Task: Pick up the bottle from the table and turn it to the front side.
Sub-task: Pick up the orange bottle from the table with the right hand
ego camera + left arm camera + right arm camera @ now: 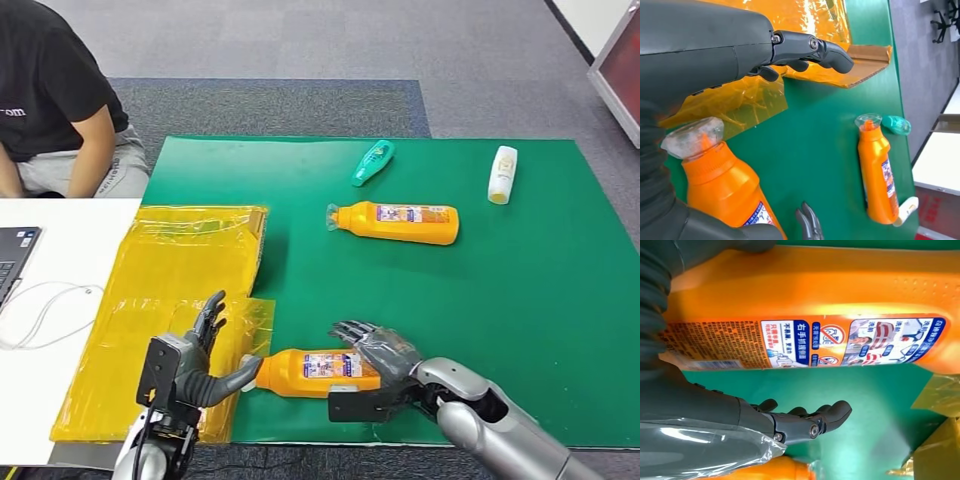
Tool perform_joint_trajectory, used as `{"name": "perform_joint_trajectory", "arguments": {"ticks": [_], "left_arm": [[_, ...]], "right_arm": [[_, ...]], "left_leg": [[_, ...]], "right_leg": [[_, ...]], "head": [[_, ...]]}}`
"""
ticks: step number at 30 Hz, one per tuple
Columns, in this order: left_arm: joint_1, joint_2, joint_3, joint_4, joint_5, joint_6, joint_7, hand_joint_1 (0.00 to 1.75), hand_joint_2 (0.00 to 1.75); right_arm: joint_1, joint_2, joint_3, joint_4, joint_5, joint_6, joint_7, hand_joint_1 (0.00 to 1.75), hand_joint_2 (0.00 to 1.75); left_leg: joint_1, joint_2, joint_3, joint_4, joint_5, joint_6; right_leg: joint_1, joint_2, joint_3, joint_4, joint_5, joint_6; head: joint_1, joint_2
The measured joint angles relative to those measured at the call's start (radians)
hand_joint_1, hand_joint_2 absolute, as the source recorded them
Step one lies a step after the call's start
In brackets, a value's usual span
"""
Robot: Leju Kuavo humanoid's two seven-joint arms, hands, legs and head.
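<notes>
since the task is a pick-and-turn, the head view has both arms bracketing the near orange bottle [313, 372], which lies on its side at the front edge of the green worktop [528, 330], cap end pointing to the yellow-taped cardboard. left robot hand [200, 355]: thumb reaches to the cap, fingers spread up over the cardboard, nothing gripped. right robot hand [377, 350]: fingers splayed over the bottle's base end, resting on or just above it, contact can't be told. a second orange bottle [396, 222], a teal bottle [373, 162] and a white bottle [503, 173] lie further back, well apart. a person [60, 100] sits at the far left.

left wrist view: clear cap and orange shoulder of the near orange bottle [721, 185] sit just beside the palm, fingers [806, 50] extended above, not wrapped.

right wrist view: back label with small print faces the camera, so probably not turned to the front yet; fingers [810, 422] stretched along the bottle's side with green worktop between, not closed.
</notes>
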Motion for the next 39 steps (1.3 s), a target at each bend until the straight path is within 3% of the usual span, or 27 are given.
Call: {"name": "perform_joint_trajectory", "arguments": {"ticks": [2, 3, 6, 7, 9, 12, 14, 16, 18, 24, 31, 39], "left_arm": [[-0.001, -0.001, 0.0, 0.006, 0.005, 0.001, -0.006, 0.0, 1.75], [-0.001, -0.001, 0.0, 0.009, 0.007, 0.003, -0.009, 0.0, 1.75], [-0.002, 0.002, 0.002, 0.017, 0.006, 0.013, -0.018, 0.0, 1.75], [-0.002, 0.003, 0.003, 0.018, 0.006, 0.016, -0.019, 0.0, 1.75], [0.0, 0.006, 0.007, 0.02, 0.004, 0.021, -0.019, 0.0, 1.75], [0.006, 0.013, 0.02, 0.02, -0.001, 0.024, -0.021, 0.0, 1.75], [0.012, 0.018, 0.028, 0.019, -0.004, 0.029, -0.023, 0.0, 1.75], [0.016, 0.023, 0.037, 0.019, -0.007, 0.033, -0.023, 0.0, 1.75], [0.021, 0.027, 0.047, 0.019, -0.008, 0.035, -0.024, 0.0, 1.75], [0.029, 0.034, 0.065, 0.008, -0.014, 0.04, -0.03, 0.0, 1.75], [0.038, 0.037, 0.082, -0.023, -0.024, 0.052, -0.022, 0.0, 1.75], [0.054, 0.028, 0.104, -0.061, -0.017, 0.058, -0.018, 0.0, 1.75]], "right_arm": [[-0.013, -0.005, 0.013, 0.012, -0.031, 0.024, 0.001, 1.39, 1.75], [-0.019, -0.009, 0.019, 0.017, -0.047, 0.037, 0.003, 1.36, 1.75], [-0.037, -0.025, 0.036, 0.028, -0.078, 0.06, 0.014, 0.42, 1.75], [-0.043, -0.031, 0.04, 0.03, -0.082, 0.065, 0.019, 0.26, 1.75], [-0.054, -0.045, 0.048, 0.032, -0.089, 0.075, 0.031, 0.05, 1.75], [-0.066, -0.07, 0.06, 0.035, -0.093, 0.087, 0.046, 0.06, 1.75], [-0.071, -0.086, 0.066, 0.036, -0.095, 0.091, 0.053, 0.42, 1.75], [-0.072, -0.098, 0.071, 0.036, -0.1, 0.094, 0.056, 1.25, 1.75], [-0.073, -0.111, 0.077, 0.036, -0.107, 0.096, 0.053, 1.75, 1.75], [-0.07, -0.125, 0.088, 0.035, -0.114, 0.069, 0.054, 1.75, 1.75], [-0.016, -0.115, 0.064, 0.025, -0.076, -0.049, 0.045, 1.75, 1.75], [0.146, -0.019, -0.077, -0.022, -0.037, -0.189, 0.007, 1.75, 1.75]], "left_leg": [[0.0, 0.0, 0.0, 0.0, 0.0, 0.0], [0.0, 0.0, 0.0, 0.0, 0.0, 0.0], [0.0, 0.0, 0.0, 0.0, 0.0, 0.0], [0.0, 0.0, 0.0, 0.0, 0.0, 0.0], [0.0, 0.0, 0.0, 0.0, 0.0, 0.0], [0.0, 0.0, 0.0, 0.0, 0.0, 0.0], [0.0, 0.0, 0.0, 0.0, 0.0, 0.0], [0.0, 0.0, 0.0, 0.0, 0.0, 0.0], [0.0, 0.0, 0.0, 0.0, 0.0, 0.0], [0.0, 0.0, 0.001, 0.0, 0.0, 0.0], [0.0, 0.0, 0.001, 0.0, 0.0, 0.0], [0.0, -0.001, 0.0, 0.0, 0.0, 0.0]], "right_leg": [[0.0, 0.0, 0.0, 0.0, 0.0, 0.0], [0.0, 0.0, 0.0, 0.0, 0.0, 0.0], [0.0, 0.0, 0.0, 0.0, 0.0, 0.0], [0.0, 0.0, 0.0, 0.0, 0.0, 0.0], [0.0, 0.0, 0.0, 0.0, 0.0, 0.0], [0.0, 0.0, 0.0, 0.0, 0.0, 0.0], [0.0, 0.0, 0.001, 0.0, 0.0, 0.001], [0.0, 0.0, 0.001, 0.0, 0.0, 0.001], [0.0, 0.0, 0.001, 0.0, 0.0, 0.001], [0.0, 0.0, 0.001, 0.0, 0.0, 0.001], [0.0, 0.0, 0.001, 0.0, 0.0, 0.001], [0.0, 0.0, 0.0, 0.0, 0.0, 0.0]], "head": [[0.0, 0.0], [0.0, 0.0], [0.0, 0.0], [0.0, 0.0], [0.0, 0.0], [0.0, 0.0], [0.0, 0.0], [0.0, 0.0], [0.0, 0.0], [0.0, 0.0], [0.0, 0.0], [0.0, 0.0]]}}
